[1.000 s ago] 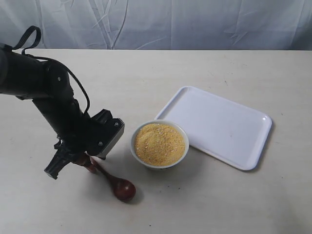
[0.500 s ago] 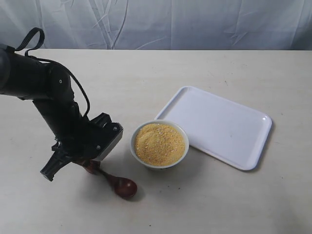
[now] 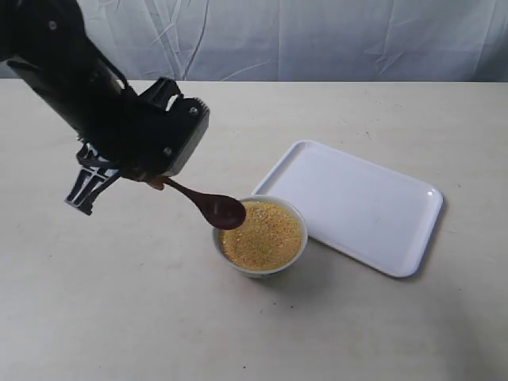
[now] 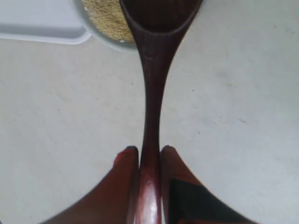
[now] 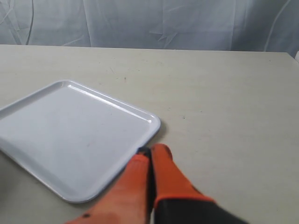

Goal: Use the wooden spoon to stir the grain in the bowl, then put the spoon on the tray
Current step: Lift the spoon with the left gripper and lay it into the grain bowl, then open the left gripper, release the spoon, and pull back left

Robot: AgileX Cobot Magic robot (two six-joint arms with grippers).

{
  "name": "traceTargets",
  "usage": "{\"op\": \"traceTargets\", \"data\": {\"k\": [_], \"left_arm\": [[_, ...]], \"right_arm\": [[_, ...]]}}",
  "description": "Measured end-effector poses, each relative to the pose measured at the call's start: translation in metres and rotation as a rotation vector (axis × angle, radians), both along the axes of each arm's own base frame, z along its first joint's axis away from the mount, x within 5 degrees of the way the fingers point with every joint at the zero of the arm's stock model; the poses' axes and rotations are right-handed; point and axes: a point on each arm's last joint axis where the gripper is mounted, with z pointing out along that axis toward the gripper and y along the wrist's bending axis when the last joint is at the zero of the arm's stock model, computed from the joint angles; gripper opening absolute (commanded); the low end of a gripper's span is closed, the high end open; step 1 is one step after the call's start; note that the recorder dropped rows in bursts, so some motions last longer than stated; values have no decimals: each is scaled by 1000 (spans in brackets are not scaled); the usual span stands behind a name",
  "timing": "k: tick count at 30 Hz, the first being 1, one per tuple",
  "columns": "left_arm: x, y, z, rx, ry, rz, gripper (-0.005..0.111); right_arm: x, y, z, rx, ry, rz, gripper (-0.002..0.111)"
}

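Wooden spoon, dark reddish-brown and glossy, is off the table and slopes down to the right from the left gripper, whose fingers are clamped on the far end of its slim handle. Its oval head sits over the left rim of the bowl, at the edge of the grain. Whether it touches the grain cannot be told. From the left wrist the spoon runs straight out from between the two fingers, with the bowl's rim and a patch of yellow grain behind its head. The small white bowl is heaped with fine golden granules and stands near the middle of the table, its right side just beside the near-left edge of the flat white tray, which lies at an angle on the right. The right gripper shows only in its own wrist view: its orange fingers are pressed together on nothing, above bare table near one rounded corner of the tray. A wrinkled pale cloth hangs at the far side.
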Motion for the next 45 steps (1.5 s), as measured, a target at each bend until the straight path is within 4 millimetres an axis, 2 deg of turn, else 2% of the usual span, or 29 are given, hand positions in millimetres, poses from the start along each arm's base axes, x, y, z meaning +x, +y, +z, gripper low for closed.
{"op": "traceTargets", "data": {"k": [4,11,20,26,31,34,42,45], "left_arm": [[9,-22,-13,60,-8,2,0],[20,-50,-41,90,18,16,0],[22,-61,-58,47,47,63,0],[21,-63,-58,11,72,89,2],[20,-64,-57,-2,78,96,28],[20,-64,-57,-2,78,96,37],[20,-64,-57,-4,77,98,38],[19,-63,-47,-34,71,151,38]], "right_arm": [[0,0,0,0,0,0,0],[0,0,0,0,0,0,0],[0,0,0,2,0,-1,0],[0,0,0,2,0,-1,0],[0,0,0,0,0,0,0],[0,0,0,0,0,0,0],[0,0,0,2,0,-1,0],[0,0,0,2,0,-1,0]]}}
